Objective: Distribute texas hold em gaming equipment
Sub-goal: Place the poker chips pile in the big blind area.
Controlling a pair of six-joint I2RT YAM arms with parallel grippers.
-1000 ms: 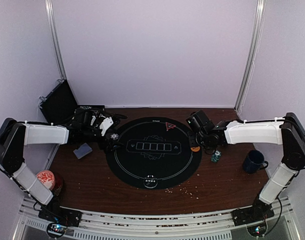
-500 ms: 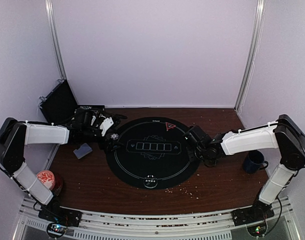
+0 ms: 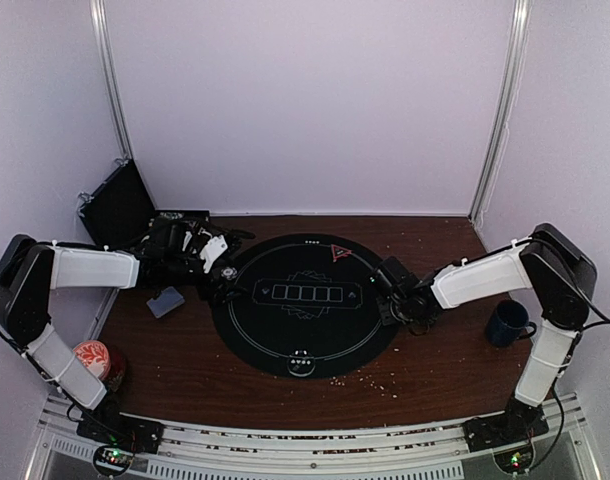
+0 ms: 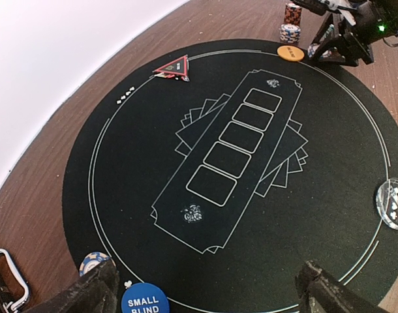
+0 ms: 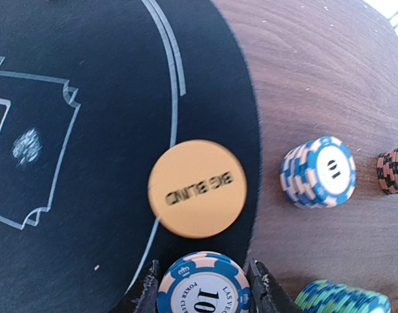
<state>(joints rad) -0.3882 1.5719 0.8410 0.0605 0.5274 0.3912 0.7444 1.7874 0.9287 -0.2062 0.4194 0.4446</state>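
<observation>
— Right pincer (image 5: 204, 287) is clamped on a blue-and-white chip (image 5: 202, 292) at the mat's (image 5: 68, 215) edge, just beside the orange Big Blind button (image 5: 198, 188); a blue chip stack (image 5: 318, 171) stands near on the bare surface (image 5: 303, 65)
— And the left pincer (image 4: 209, 293)?
— Spread wide, holding nothing, above the mat's opposite rim, where the blue Small Blind button (image 4: 145, 300) lies. Red triangle marker (image 4: 173, 66) sits at the far edge

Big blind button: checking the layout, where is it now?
Right wrist view: the orange big blind button lies on the mat's right edge, beside the blue chip stack.
</observation>
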